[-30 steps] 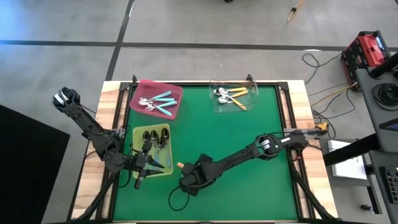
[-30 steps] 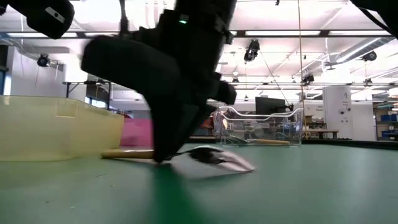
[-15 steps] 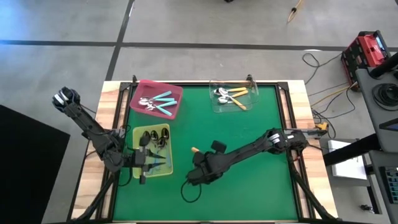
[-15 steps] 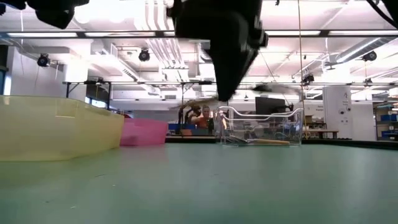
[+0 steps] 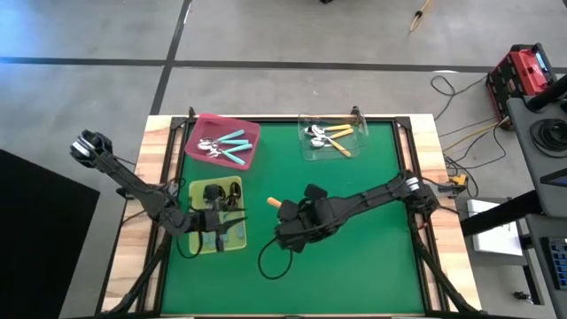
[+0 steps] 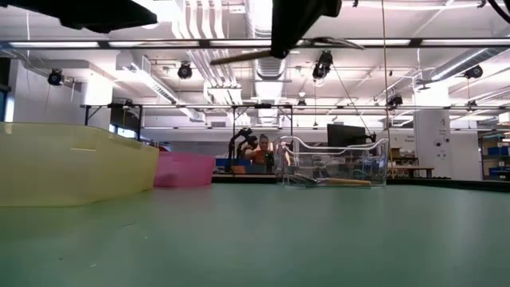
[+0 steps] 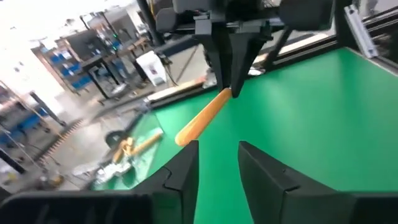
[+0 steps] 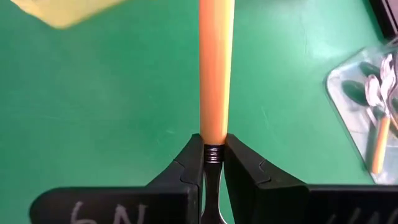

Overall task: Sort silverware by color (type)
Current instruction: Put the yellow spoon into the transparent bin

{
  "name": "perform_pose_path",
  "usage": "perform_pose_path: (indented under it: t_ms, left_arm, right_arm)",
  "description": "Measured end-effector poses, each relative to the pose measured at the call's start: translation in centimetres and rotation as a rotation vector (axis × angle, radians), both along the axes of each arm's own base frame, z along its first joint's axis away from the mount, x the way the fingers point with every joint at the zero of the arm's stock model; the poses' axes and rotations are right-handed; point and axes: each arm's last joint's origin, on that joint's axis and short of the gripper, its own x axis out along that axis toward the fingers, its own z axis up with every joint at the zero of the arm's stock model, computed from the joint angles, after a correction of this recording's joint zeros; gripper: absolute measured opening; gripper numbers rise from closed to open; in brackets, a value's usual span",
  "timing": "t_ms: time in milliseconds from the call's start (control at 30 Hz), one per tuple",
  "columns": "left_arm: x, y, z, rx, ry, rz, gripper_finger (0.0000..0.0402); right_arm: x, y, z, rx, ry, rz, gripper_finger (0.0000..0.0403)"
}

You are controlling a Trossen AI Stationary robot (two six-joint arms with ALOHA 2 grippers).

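Observation:
An orange-handled spoon hangs high over the green mat in my right gripper, which is shut on it near the table's middle. In the low view the spoon shows near the top of the picture. My left gripper stands open over the yellow-green tray, with nothing between its fingers, and points toward the right gripper. Spoons with dark-looking bowls lie in that tray. Light blue-handled spoons lie in the pink tray. Orange-handled spoons lie in the clear tray. My right gripper pinches the spoon between its two fingers at the neck, where the orange handle meets the metal stem. The fingers come from above, slanting down. The spoon is lifted clear of the mat and lies roughly level, its handle end toward the yellow-green tray.
The three trays stand along the mat's far and left sides. The mat's middle and near right are bare green. A cable loop hangs below the right arm. Black rails frame the mat.
My right gripper has risen from the mat with the orange spoon and gone toward the far and right edges. The spoon, which lay on the mat, now hangs clear and about level. My left gripper has shifted a little to the right over the yellow-green tray.

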Motion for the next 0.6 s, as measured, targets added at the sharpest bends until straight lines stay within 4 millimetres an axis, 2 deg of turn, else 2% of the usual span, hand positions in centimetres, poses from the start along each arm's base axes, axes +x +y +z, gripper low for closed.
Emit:
perform_pose_path:
  t_ms: [133,333,600]
  left_arm:
    - [1.3,0.3,0.0,0.062,-0.042,0.032,0.0127]
    - [2.9,0.6,-0.6,0.184,-0.055,0.054,0.018]
    - [5.4,1.6,-2.8,0.253,0.009,0.056,0.0194]
  right_arm:
    - [-0.3,-0.6,1.2,0.043,-0.033,-0.003,0.0029]
    - [0.2,-1.5,1.3,0.134,-0.036,-0.009,0.0029]
    - [1.2,-2.9,1.4,0.252,-0.074,-0.021,0.0029]
